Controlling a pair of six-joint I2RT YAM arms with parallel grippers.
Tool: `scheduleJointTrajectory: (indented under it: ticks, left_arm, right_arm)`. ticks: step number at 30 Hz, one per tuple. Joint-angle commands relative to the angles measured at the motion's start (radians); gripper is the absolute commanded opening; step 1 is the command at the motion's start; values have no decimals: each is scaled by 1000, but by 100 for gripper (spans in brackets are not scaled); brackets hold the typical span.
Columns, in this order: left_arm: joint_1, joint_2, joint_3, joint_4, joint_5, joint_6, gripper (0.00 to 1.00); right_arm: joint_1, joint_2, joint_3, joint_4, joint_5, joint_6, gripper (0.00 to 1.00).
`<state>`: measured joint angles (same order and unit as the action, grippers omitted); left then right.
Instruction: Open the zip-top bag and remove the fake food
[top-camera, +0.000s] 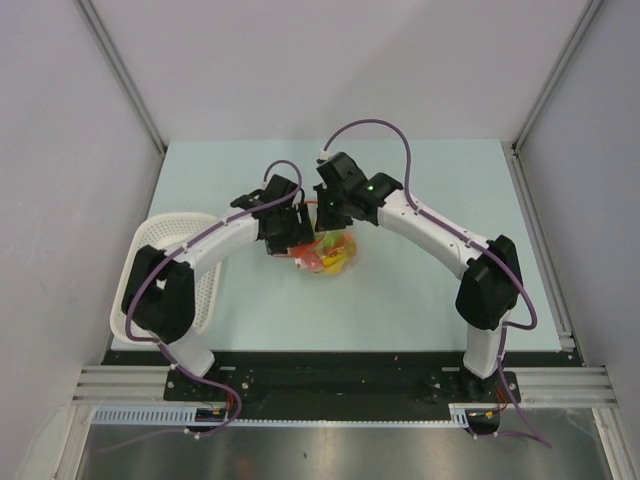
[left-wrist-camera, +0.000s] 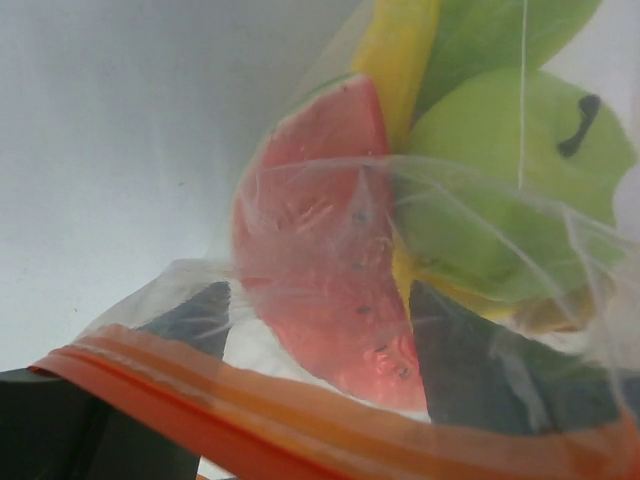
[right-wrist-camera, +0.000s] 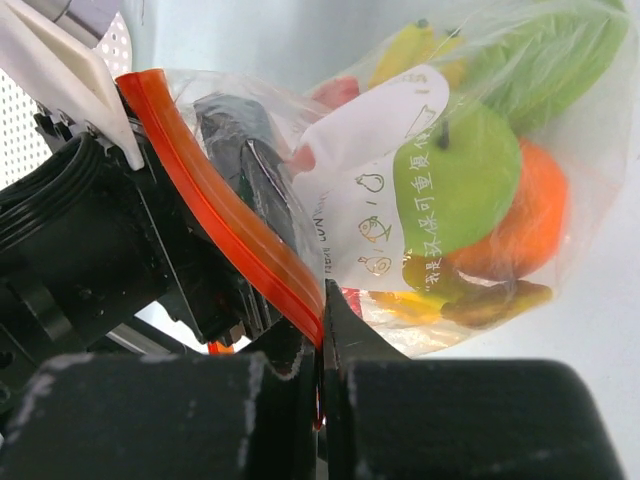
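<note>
The zip-top bag (top-camera: 325, 255) lies mid-table between both grippers, with the fake food inside. In the left wrist view its red zip strip (left-wrist-camera: 330, 420) crosses the bottom. Behind the film are a red watermelon slice (left-wrist-camera: 320, 260), a green apple (left-wrist-camera: 510, 190) and a yellow banana (left-wrist-camera: 395, 50). My left gripper (left-wrist-camera: 320, 350) has its fingers (left-wrist-camera: 190, 318) apart, seen through the plastic. My right gripper (right-wrist-camera: 322, 325) is shut on the red strip (right-wrist-camera: 230, 210). Its view shows the apple (right-wrist-camera: 455, 180), an orange piece (right-wrist-camera: 525, 220) and a flat green piece (right-wrist-camera: 545, 60).
A white perforated basket (top-camera: 165, 250) sits at the table's left edge under the left arm. The left gripper's black body (right-wrist-camera: 90, 240) is close beside my right gripper. Grey walls close in the table on three sides.
</note>
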<state>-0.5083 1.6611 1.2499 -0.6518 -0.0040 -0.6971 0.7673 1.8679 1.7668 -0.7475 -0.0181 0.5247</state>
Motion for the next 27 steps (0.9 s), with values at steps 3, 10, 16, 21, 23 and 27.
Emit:
scheduleJointTrajectory:
  ticks: [3, 10, 16, 21, 23, 27]
  left_arm:
    - [-2, 16, -43, 43, -47, 19, 78]
    - [-4, 35, -98, 184, -5, 21, 86]
    - [-3, 11, -144, 300, -5, 30, 75]
    - [-2, -15, -149, 321, 25, 50, 48]
    - [-4, -26, -133, 299, 30, 76, 43]
    - [-3, -79, -125, 256, 36, 114, 33]
  right_arm:
    - [-5, -49, -23, 33, -16, 24, 0]
    - [-5, -49, -30, 33, -29, 27, 0]
    - [-3, -53, -33, 23, -33, 26, 0]
    - [-5, -62, -47, 19, -26, 15, 0]
    - [-6, -70, -59, 19, -17, 5, 0]
    - [-8, -88, -79, 22, 1, -20, 0]
